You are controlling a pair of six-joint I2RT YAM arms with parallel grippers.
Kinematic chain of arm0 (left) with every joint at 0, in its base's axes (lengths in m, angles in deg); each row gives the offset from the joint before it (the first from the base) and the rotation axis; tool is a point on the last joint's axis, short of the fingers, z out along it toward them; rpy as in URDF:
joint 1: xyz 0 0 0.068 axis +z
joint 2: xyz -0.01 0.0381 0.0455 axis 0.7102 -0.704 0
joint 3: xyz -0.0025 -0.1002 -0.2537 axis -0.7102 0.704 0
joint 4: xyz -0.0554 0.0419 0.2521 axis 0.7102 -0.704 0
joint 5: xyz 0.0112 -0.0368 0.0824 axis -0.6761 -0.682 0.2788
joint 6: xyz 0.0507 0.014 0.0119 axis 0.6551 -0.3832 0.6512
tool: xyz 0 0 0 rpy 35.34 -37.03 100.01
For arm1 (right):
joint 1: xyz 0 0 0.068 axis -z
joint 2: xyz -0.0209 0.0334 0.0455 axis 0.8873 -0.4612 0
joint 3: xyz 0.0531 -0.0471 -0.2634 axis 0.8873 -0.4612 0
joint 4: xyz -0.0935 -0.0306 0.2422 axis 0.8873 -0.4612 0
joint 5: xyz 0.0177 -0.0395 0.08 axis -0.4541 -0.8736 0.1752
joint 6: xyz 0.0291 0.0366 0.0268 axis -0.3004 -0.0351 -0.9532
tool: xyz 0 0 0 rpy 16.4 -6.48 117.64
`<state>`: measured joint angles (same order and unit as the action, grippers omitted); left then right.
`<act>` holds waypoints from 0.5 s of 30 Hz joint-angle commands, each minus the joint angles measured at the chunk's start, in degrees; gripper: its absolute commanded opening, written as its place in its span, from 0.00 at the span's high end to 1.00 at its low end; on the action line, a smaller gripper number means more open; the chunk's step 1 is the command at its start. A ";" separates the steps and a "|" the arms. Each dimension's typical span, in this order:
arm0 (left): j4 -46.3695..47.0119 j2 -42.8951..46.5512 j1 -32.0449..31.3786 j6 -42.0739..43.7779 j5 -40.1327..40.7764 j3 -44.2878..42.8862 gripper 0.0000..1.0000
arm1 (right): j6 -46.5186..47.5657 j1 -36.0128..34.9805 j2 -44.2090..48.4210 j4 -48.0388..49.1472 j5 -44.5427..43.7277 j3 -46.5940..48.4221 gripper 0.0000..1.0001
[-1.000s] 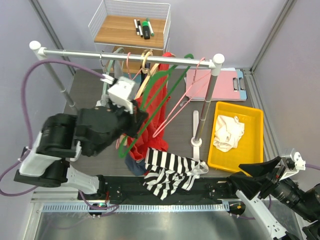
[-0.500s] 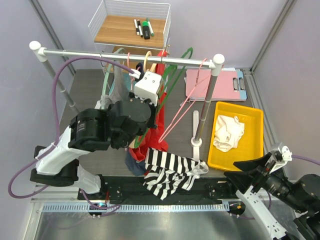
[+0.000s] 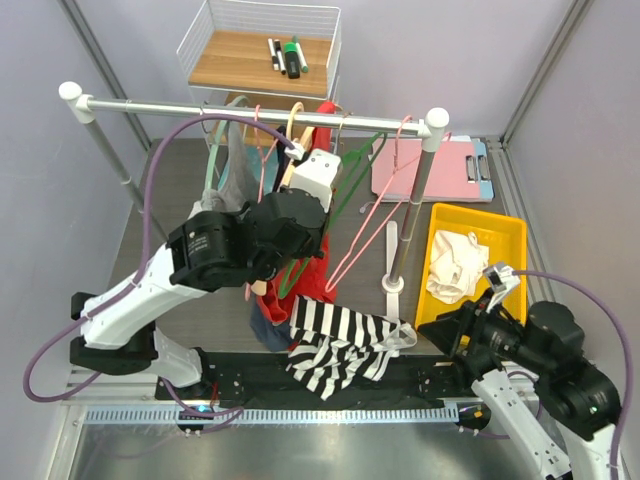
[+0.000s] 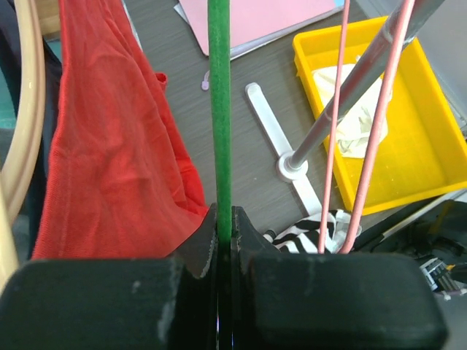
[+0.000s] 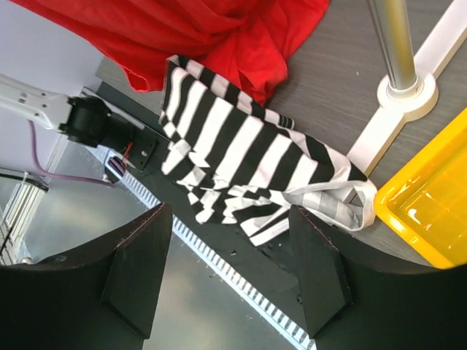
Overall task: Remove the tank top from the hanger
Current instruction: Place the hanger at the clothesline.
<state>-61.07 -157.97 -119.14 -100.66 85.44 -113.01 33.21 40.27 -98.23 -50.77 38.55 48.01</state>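
The red tank top (image 3: 314, 262) hangs below the rail (image 3: 160, 104), its lower end bunched on the table; it also shows in the left wrist view (image 4: 109, 146) and the right wrist view (image 5: 219, 29). My left gripper (image 3: 300, 212) is shut on the green hanger (image 3: 352, 168), clamping its thin bar (image 4: 220, 109) between both jaws (image 4: 225, 219), with the red cloth just to the left. My right gripper (image 3: 450, 335) is open and empty (image 5: 230, 211), low at the near right, over the edge of a black-and-white striped garment (image 5: 241, 153).
Pink hangers (image 3: 385, 190) and a wooden hanger (image 3: 290, 150) share the rail. The rack's right post and white foot (image 3: 392, 270) stand beside a yellow bin (image 3: 505, 290) holding white cloth. A pink clipboard (image 3: 430, 170) and a wire shelf (image 3: 262, 50) are behind. The striped garment (image 3: 340, 345) lies at the front edge.
My left arm has moved right along the rail, carrying the green hanger with it. My right arm has swung down and left toward the striped garment.
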 commanded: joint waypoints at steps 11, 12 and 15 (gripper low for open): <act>6.19 10.96 0.24 -4.00 -2.27 9.71 0.44 | -5.06 2.49 -6.28 25.47 4.51 -14.46 0.13; 7.41 12.80 0.24 -4.00 -4.10 10.33 0.37 | -5.32 2.49 -6.90 26.80 4.95 -16.12 0.12; 9.26 16.75 0.24 -4.35 -7.70 12.88 0.29 | -6.11 2.49 -8.75 31.20 6.44 -19.29 0.06</act>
<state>-56.88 -147.07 -119.09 -103.85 82.14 -102.14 28.57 42.52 -104.41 -30.16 42.86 32.06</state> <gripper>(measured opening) 0.660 0.914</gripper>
